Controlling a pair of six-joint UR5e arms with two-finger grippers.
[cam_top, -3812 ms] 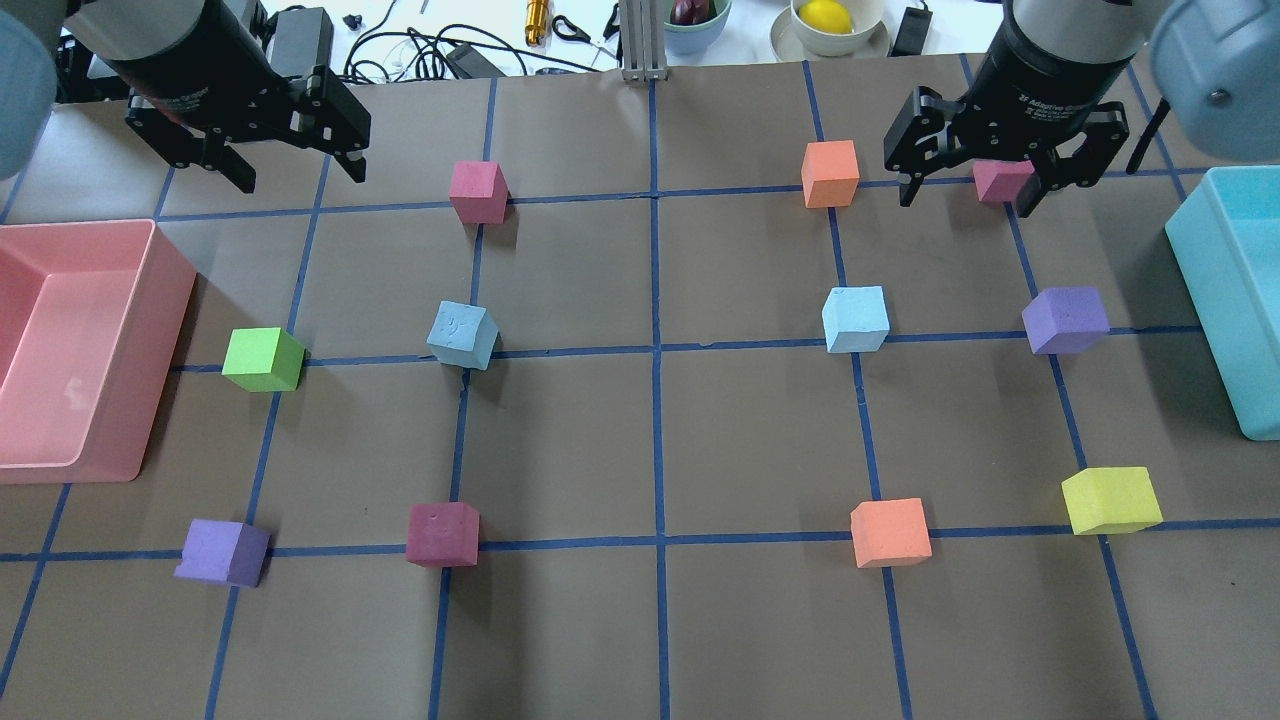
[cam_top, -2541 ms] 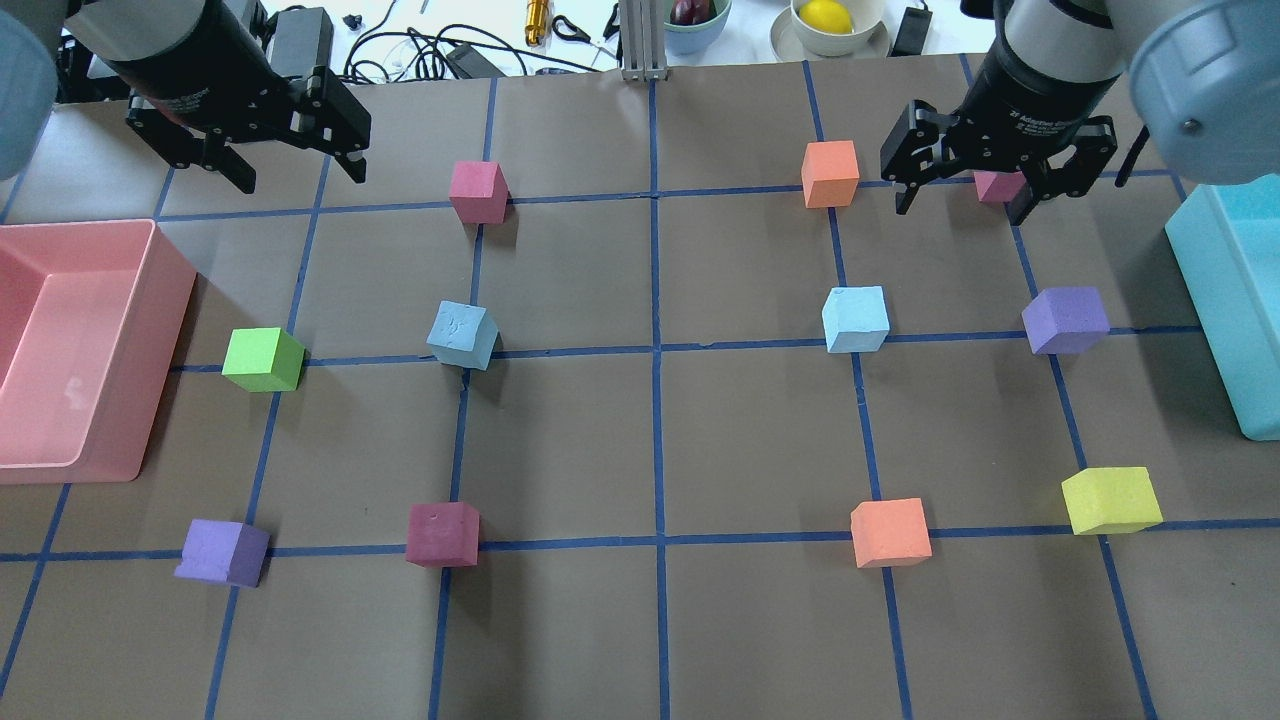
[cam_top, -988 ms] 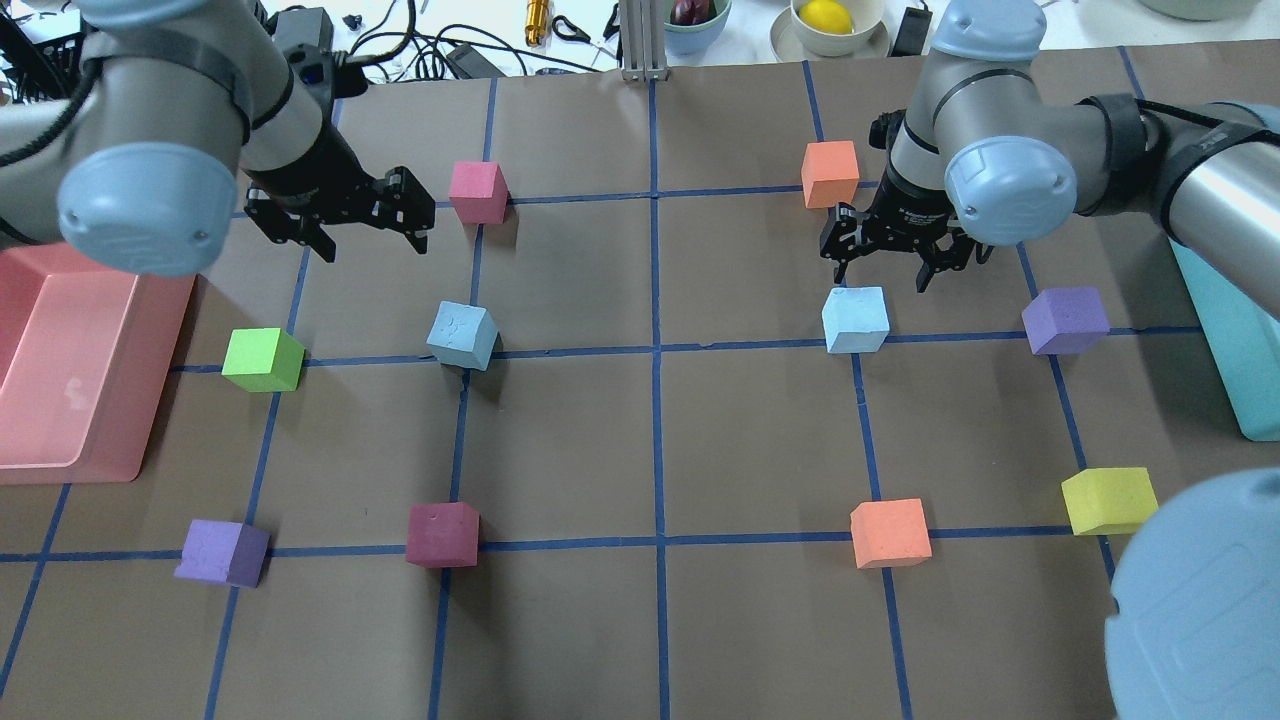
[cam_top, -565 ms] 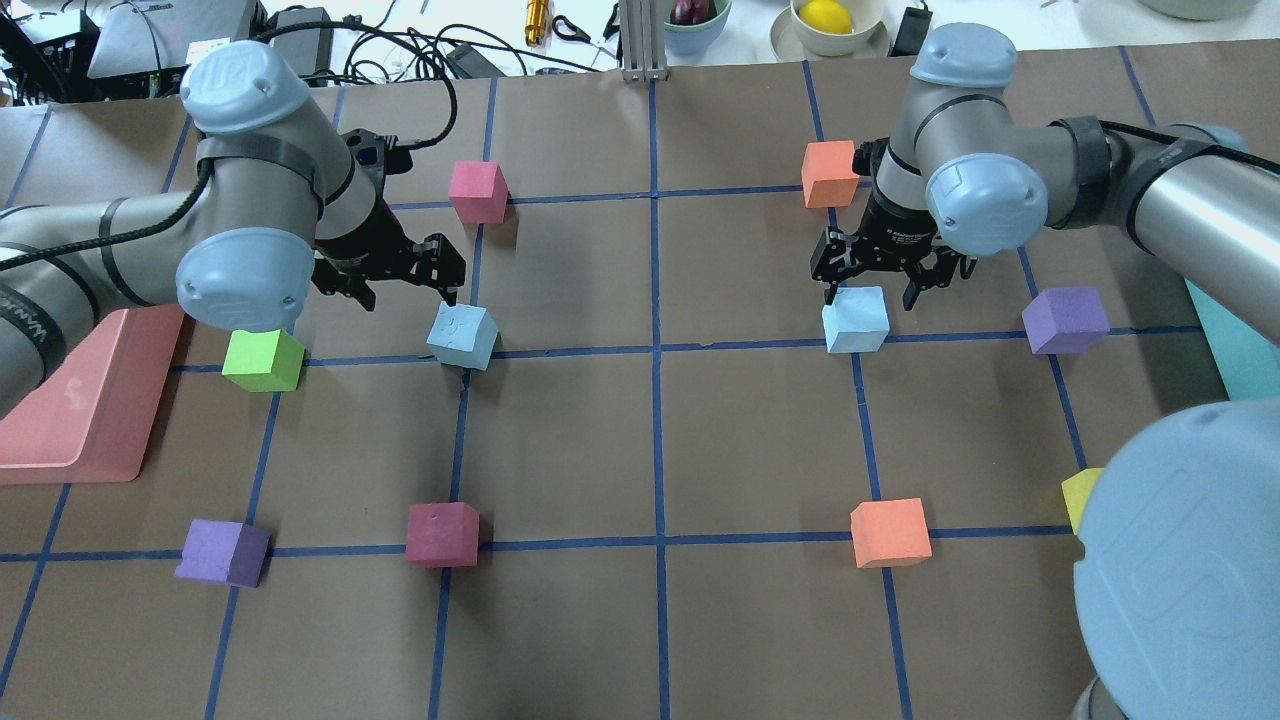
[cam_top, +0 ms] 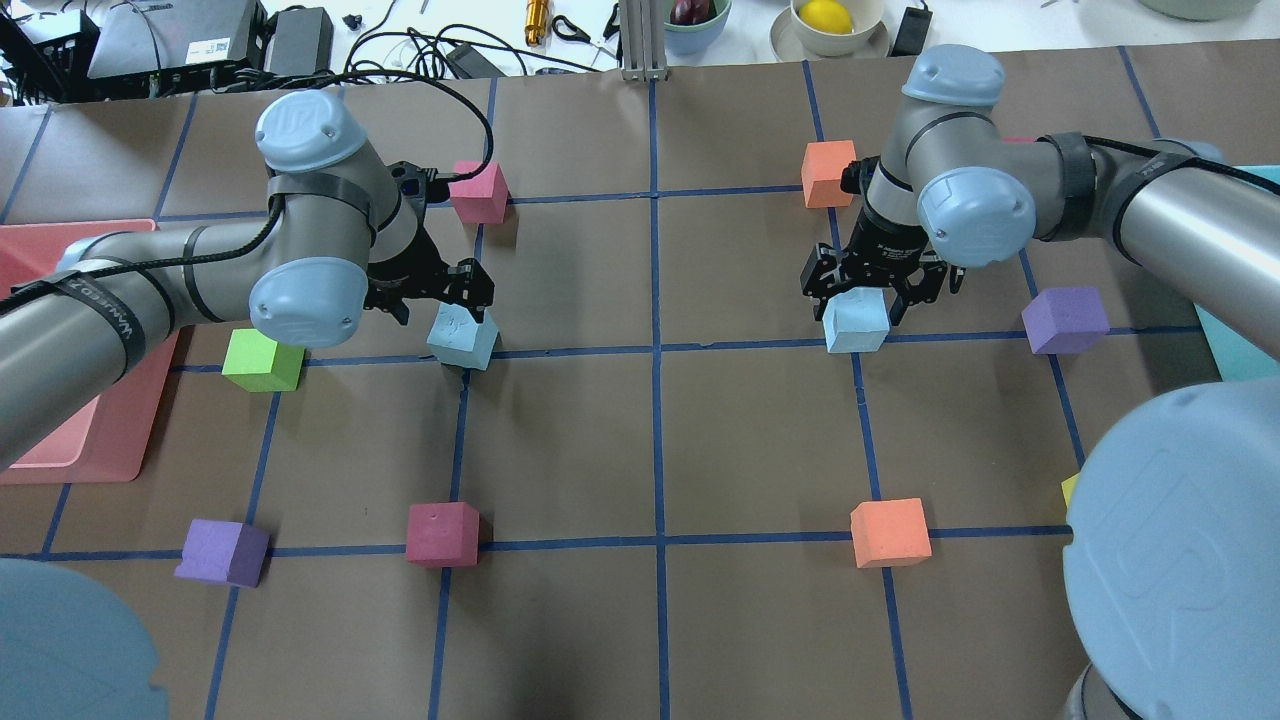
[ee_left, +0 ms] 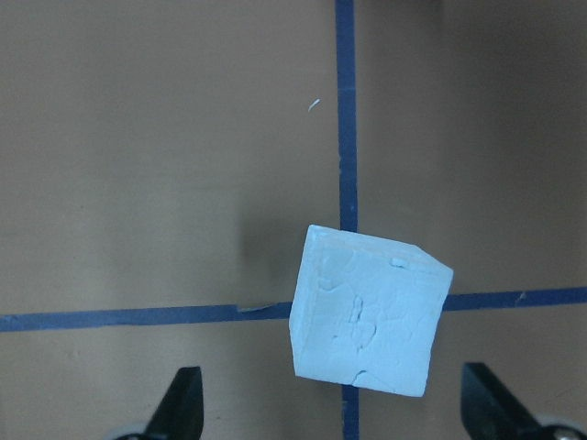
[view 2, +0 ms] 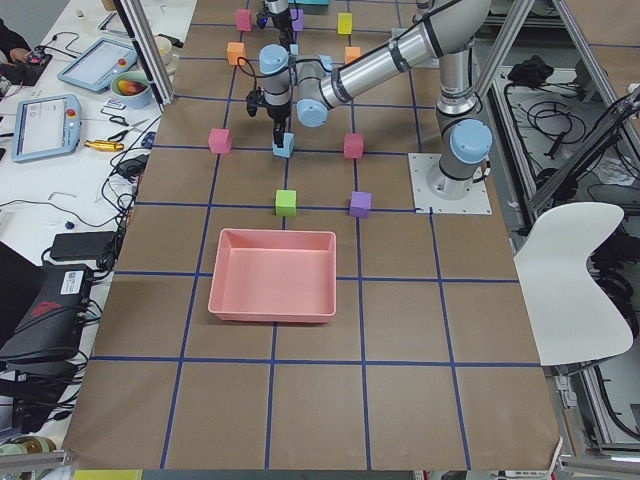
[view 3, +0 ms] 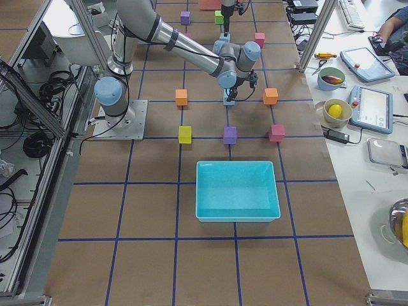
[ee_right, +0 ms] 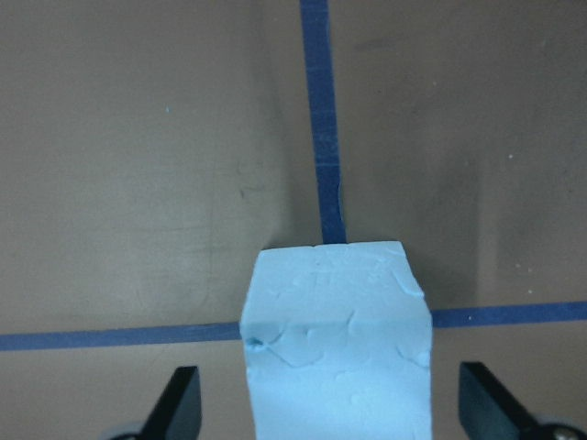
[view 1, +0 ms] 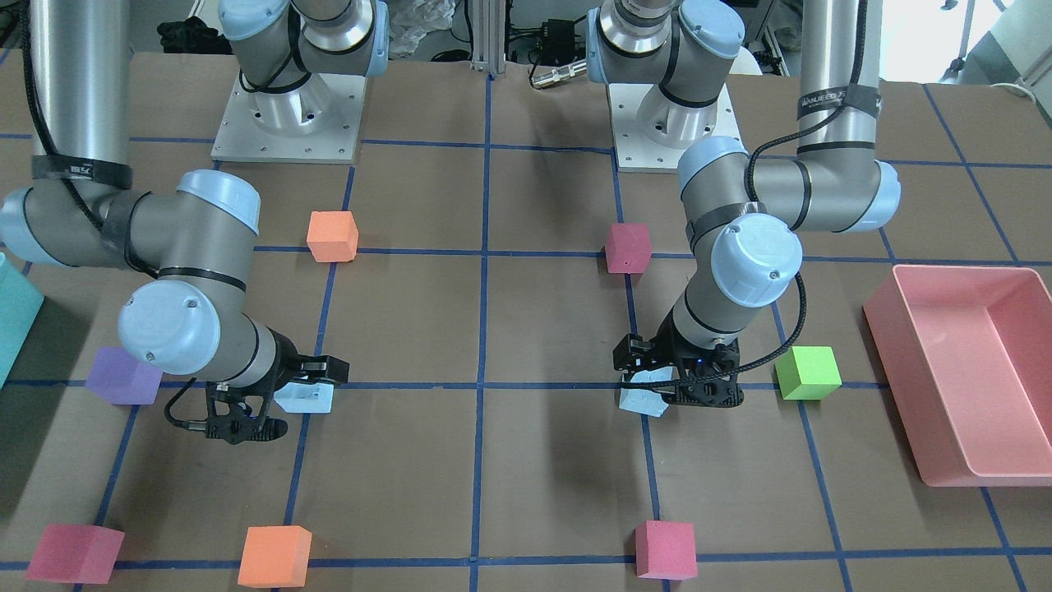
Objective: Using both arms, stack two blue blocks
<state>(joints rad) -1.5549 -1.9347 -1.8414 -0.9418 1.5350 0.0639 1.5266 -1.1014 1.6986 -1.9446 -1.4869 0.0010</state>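
Two pale blue blocks lie on the brown table. The left blue block (cam_top: 464,342) is turned askew on a tape crossing. My left gripper (cam_top: 441,304) is open and low over it, one finger on each side; in the left wrist view the block (ee_left: 367,316) sits between the fingertips (ee_left: 181,408). The right blue block (cam_top: 855,323) lies square. My right gripper (cam_top: 870,289) is open and straddles it; in the right wrist view the block (ee_right: 335,339) fills the gap between the fingertips (ee_right: 486,403). Neither block is gripped.
A green cube (cam_top: 262,360) and a pink bin (cam_top: 60,420) lie left of the left block. A pink cube (cam_top: 478,192) and an orange cube (cam_top: 828,172) lie behind. A purple cube (cam_top: 1065,320) and a teal bin (view 3: 237,191) are to the right.
Both arms have come almost straight down onto the blue blocks, one each. Both grippers stay open. The blocks have not moved.
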